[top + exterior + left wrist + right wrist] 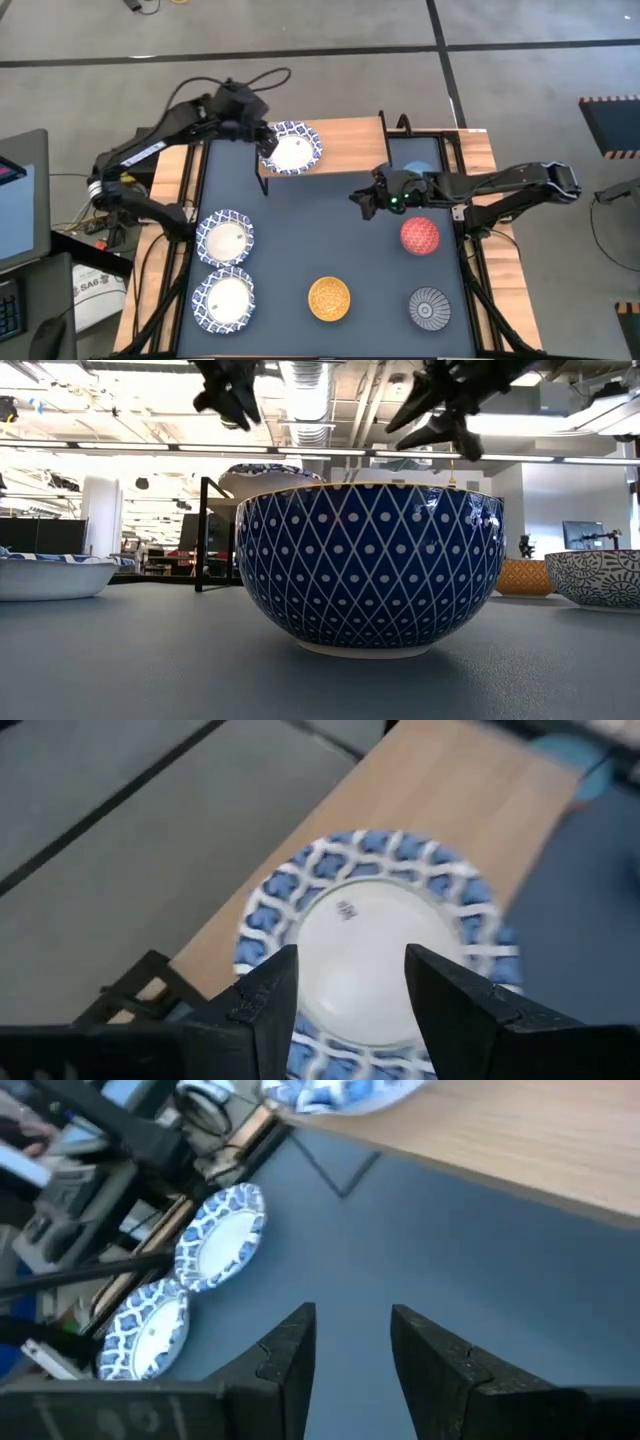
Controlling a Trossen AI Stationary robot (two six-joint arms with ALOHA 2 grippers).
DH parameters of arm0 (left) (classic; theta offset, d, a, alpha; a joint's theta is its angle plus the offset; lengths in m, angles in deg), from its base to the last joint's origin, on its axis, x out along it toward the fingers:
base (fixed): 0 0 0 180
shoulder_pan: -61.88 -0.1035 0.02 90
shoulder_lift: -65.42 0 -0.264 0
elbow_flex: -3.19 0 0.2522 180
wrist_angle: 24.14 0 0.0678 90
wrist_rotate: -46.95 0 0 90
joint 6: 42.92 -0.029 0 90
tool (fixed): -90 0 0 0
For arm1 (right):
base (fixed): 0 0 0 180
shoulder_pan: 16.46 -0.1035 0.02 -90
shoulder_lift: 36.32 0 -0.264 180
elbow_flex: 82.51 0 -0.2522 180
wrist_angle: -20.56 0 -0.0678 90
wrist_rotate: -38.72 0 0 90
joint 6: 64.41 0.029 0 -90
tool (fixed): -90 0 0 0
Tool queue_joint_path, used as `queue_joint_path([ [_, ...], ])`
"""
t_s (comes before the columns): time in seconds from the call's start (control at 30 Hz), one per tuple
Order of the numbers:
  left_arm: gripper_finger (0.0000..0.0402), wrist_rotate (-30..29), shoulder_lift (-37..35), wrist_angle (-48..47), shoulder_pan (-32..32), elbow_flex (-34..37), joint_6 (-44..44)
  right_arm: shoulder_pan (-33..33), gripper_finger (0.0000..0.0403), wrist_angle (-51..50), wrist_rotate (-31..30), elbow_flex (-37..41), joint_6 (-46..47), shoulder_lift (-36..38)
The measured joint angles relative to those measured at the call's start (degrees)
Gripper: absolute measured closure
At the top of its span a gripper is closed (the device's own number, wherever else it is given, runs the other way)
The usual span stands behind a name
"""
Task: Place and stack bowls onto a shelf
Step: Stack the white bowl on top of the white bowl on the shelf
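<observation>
One blue-and-white bowl (291, 148) (370, 935) sits on the left end of the shelf's wooden top (345, 145) (450, 790). My left gripper (266, 140) (350, 975) hovers just above it, open, one finger over each side of its white centre. My right gripper (360, 197) (352, 1325) is open too, held over the bare middle of the dark tabletop. Two more blue-and-white bowls (225, 238) (224, 298) rest on the table's left side. The red bowl (420, 236), yellow bowl (329, 298) and striped grey-blue bowl (430, 308) stand to the right. The light blue bowl (418, 168) peeks out beside the right arm.
A dark blue bowl with a white lattice (370, 570) stands right in front of the low camera and hides much of the table. The shelf's black leg (204, 535) shows behind it. Cables and equipment lie off the table's left edge (60, 250).
</observation>
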Motion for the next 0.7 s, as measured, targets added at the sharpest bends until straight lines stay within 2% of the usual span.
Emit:
queue_joint_path([
  [0.1,0.0233,-2.0,-3.1,-0.2,3.6,1.5,2.0,-0.5,0.0246,7.3,3.4,0.0,-3.1,-3.4],
  [0.23,0.0239,-5.6,-6.6,-4.3,8.5,6.9,7.0,-1.0,0.0246,17.3,10.0,0.0,-7.8,-7.5],
  [0.47,0.0268,-6.2,-12.4,-6.9,22.2,17.3,29.4,-2.5,0.0246,21.5,14.9,0.0,-13.2,-13.6],
  [0.6,0.0278,-6.8,-13.8,-9.5,31.3,21.2,42.9,-4.4,0.0246,23.3,16.9,0.0,-20.1,-16.7],
  [0.7,0.0278,-6.6,-13.9,-11.3,37.4,23.6,48.8,-5.9,0.0246,25.5,17.0,-0.2,-25.7,-19.1],
])
